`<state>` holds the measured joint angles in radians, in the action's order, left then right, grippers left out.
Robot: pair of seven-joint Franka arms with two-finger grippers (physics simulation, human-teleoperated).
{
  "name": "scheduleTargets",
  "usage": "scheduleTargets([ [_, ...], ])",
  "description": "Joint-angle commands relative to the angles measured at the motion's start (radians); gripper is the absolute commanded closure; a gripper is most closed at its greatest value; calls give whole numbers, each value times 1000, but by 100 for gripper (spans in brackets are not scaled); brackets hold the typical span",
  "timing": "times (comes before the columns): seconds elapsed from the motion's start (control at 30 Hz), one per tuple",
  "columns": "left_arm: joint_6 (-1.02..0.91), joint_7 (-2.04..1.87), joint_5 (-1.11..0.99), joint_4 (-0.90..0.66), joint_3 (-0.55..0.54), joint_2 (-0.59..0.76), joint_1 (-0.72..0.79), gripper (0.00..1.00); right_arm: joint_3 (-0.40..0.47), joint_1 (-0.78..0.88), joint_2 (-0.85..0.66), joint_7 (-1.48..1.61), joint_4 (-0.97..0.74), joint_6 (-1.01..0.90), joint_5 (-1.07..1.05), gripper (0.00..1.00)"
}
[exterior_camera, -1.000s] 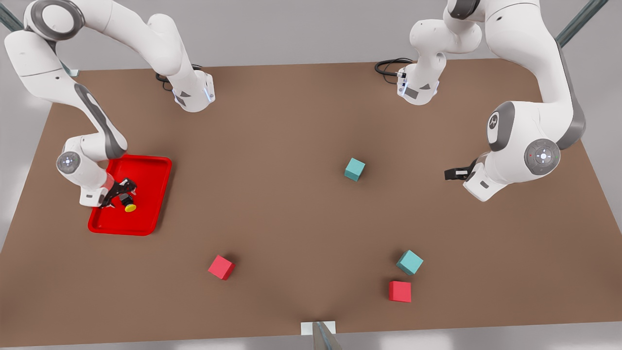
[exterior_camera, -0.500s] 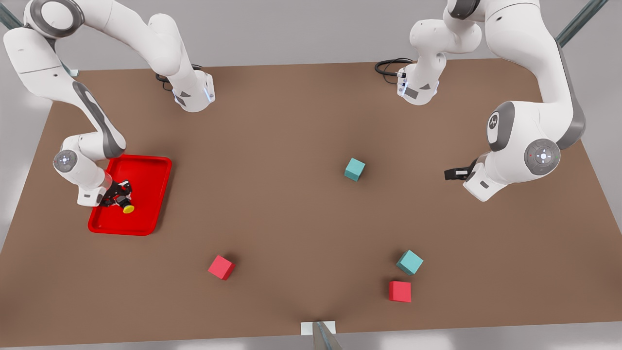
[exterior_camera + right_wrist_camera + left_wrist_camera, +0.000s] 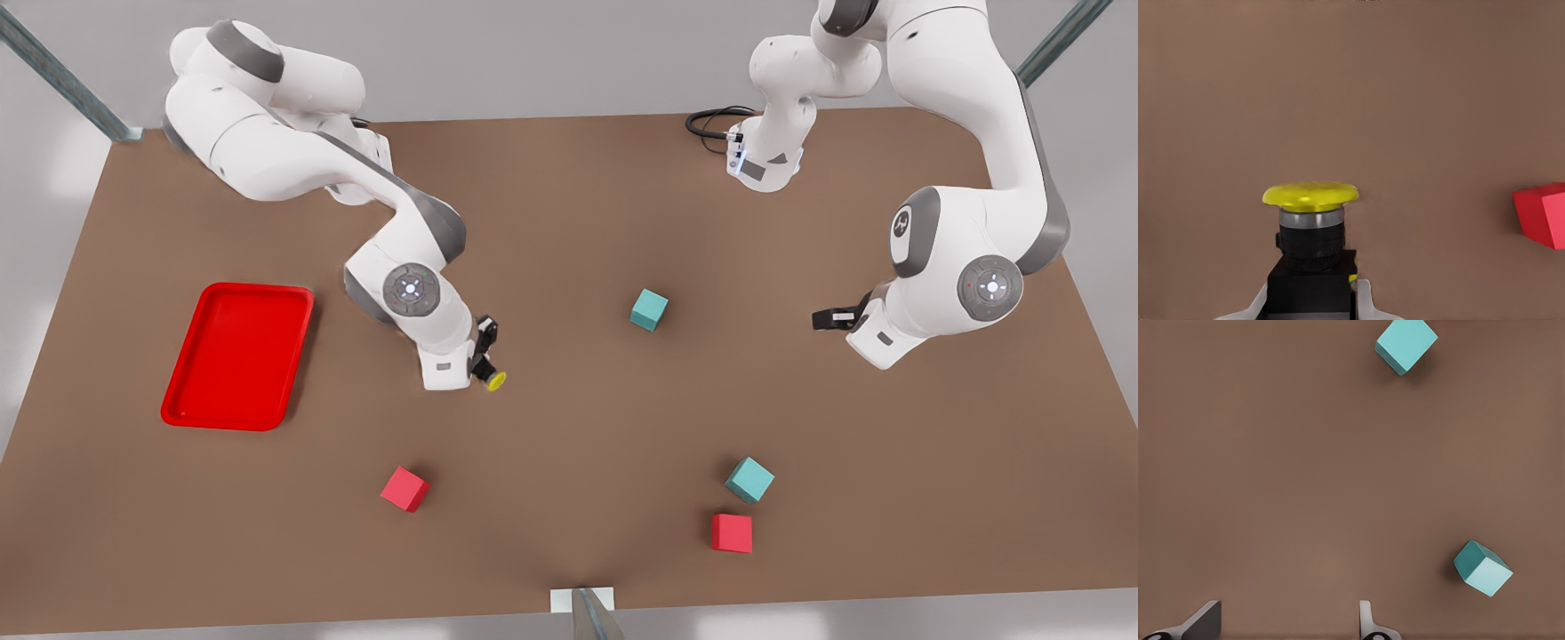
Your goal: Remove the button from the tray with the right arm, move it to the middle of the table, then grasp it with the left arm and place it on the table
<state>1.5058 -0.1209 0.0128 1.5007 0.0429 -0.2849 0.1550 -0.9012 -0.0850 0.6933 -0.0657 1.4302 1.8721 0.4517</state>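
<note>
The button (image 3: 495,380), a yellow cap on a black body, hangs above the brown table (image 3: 569,222), left of centre in the front view. My right gripper (image 3: 485,361) is shut on its black body. In the right wrist view the button (image 3: 1311,223) stands up from the right gripper (image 3: 1310,303), with bare table behind it. The red tray (image 3: 238,356) lies at the front view's left with nothing in it. My left gripper (image 3: 822,318) waits at the front view's right, and in the left wrist view this gripper (image 3: 1288,630) is open over bare table.
One teal cube (image 3: 649,309) sits right of centre. Another teal cube (image 3: 749,480) and a red cube (image 3: 732,532) lie near the front right. A second red cube (image 3: 405,489) lies front left, below the held button. Both arm bases stand at the far edge.
My right arm has lifted the button out of the tray and swung it toward the table's middle. The tray is now bare. The left arm has not moved.
</note>
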Motion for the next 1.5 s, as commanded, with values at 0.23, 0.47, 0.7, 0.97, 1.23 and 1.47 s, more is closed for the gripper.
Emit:
scheduleTargets([
  [0.23, 1, 0, 0, 0, 0, 0, 0, 0, 679, 769, 348, -1413, -626, -48, -470, 62],
  [0.47, 8, 1, -2, 0, 0, -14, 0, 0, 737, 791, 408, -1531, -629, 4, -472, 60],
  [0.7, 10, 0, 0, 0, 0, -17, 0, 0, 739, 806, 430, -1467, -625, -1, -469, 2],
  [0.97, 10, -16, 1, 0, 0, -17, 6, 0, 739, 686, 174, -886, -609, -197, -472, 0],
  [1.23, 735, -1224, 88, -73, -9, -462, 663, 0, 762, 96, -428, 113, -86, -272, -421, 0],
  [1.47, 1010, -904, -138, 26, -3, -507, 641, 0, 754, 45, -420, 152, -125, -346, -360, 0],
])
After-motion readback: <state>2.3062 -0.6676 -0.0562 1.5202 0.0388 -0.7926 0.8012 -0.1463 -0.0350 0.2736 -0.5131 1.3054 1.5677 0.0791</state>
